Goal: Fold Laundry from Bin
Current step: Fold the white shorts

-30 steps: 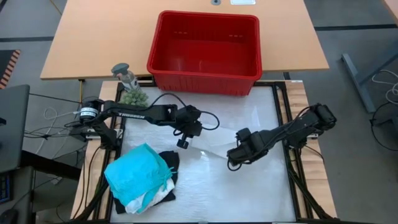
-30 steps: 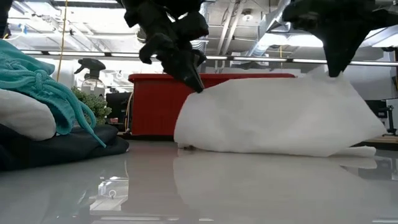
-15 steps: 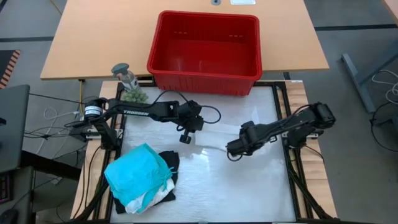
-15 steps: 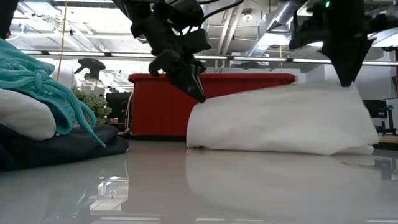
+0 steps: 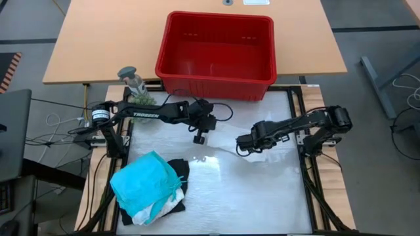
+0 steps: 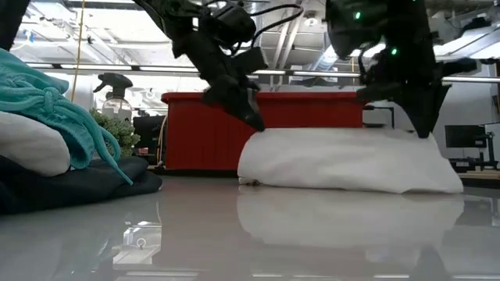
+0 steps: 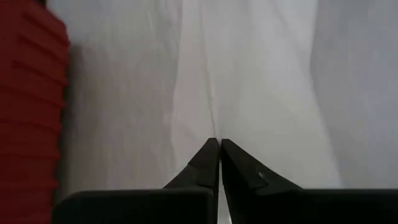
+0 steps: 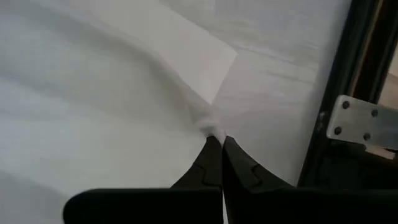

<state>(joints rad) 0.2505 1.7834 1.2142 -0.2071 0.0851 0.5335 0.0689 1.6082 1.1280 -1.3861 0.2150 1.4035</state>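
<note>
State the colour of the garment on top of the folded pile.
Teal garment, seen best in the high view.

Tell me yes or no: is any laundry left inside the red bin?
No. In the high view the bin shows only its bare red floor.

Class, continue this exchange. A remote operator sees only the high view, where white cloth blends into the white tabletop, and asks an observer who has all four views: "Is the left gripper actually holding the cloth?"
Observer: Yes. In its wrist view the left gripper is shut on a fold of the white cloth.
Operator: And the right?
Observer: The right gripper is shut too, pinching a corner of the cloth.
Operator: Is the cloth hanging in the air?
Observer: Partly. The low view shows it held up between the two grippers, its lower edge at the table.
</note>
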